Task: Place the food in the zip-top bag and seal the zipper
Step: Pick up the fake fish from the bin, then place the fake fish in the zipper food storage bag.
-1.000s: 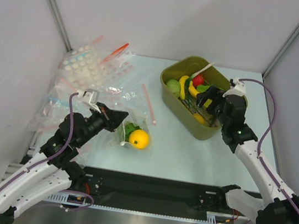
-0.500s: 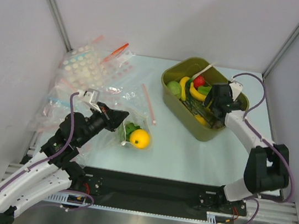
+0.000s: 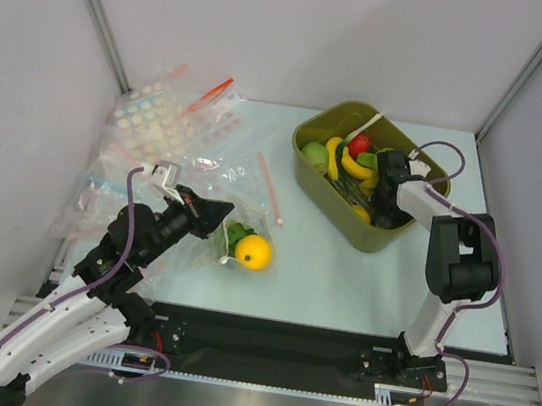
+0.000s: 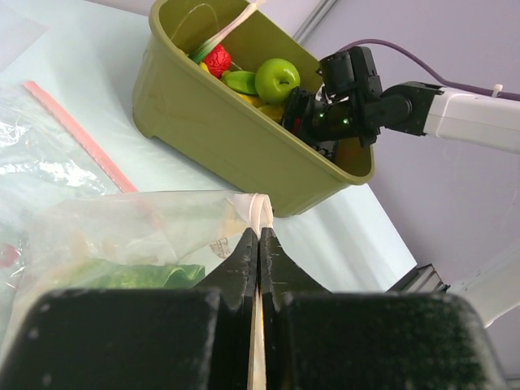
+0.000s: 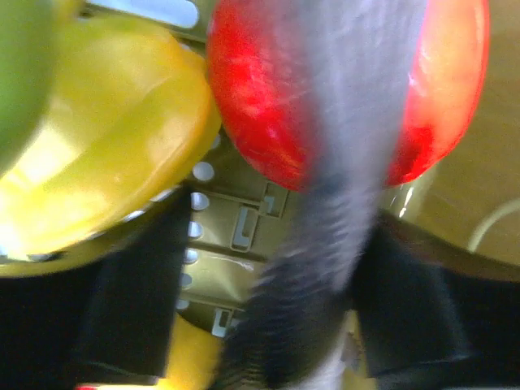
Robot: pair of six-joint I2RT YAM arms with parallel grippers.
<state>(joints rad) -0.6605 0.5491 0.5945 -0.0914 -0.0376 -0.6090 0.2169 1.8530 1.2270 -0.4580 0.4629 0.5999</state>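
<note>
The small clear soft plastic zip-top bag (image 3: 231, 220) lies on the pale table (image 3: 342, 274), near-left, with the ruffled green toy lettuce (image 3: 237, 233) and the round yellow-orange toy fruit (image 3: 253, 251) seemingly inside. We see the left gripper (image 4: 258, 237) clenched on its colourless zipper strip (image 4: 258, 210), the bag trailing rightward from the jaws. The right gripper (image 3: 385, 184) sits well apart in the olive-green plastic bin (image 3: 387, 242), and its jaws are open, though we cannot tell whether they are moving. We judge the left arm nearer for sealing.

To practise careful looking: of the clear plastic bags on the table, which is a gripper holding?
The bag with green lettuce inside, pinched by the left gripper; the other bags lie untouched further back.
</note>
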